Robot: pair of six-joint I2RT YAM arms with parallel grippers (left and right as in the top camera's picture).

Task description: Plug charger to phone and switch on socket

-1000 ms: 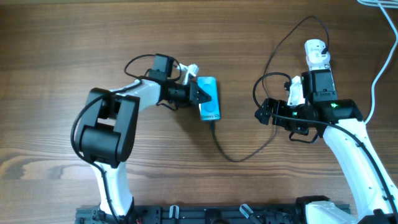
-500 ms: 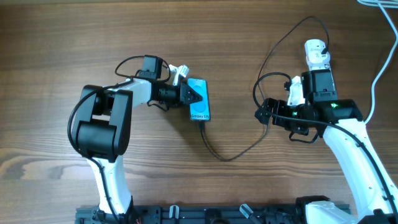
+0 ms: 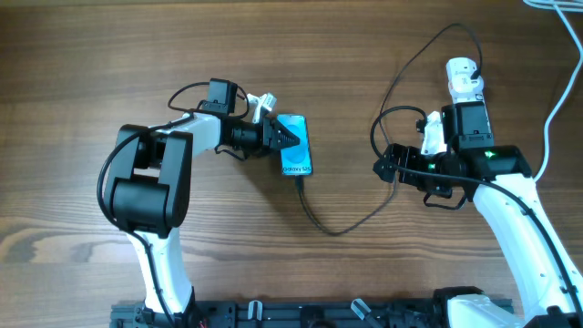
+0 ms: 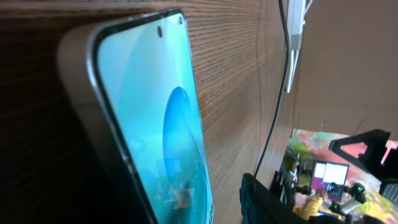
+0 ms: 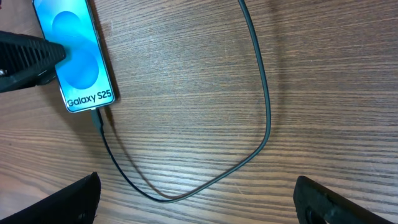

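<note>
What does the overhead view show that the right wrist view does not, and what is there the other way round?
Only overhead: the socket and the charger cable's upper stretch leading to it. Only right wrist: a close view of the "Galaxy S25" text and the connector tip meeting the phone at its short edge. Both: the phone, the cable's loop, and the left gripper at the phone.

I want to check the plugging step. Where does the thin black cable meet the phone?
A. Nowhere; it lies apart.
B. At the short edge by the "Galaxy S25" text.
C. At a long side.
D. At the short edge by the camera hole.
B: in the right wrist view the charger reaches the phone at the short edge just below the black "Galaxy S25" text.
</note>
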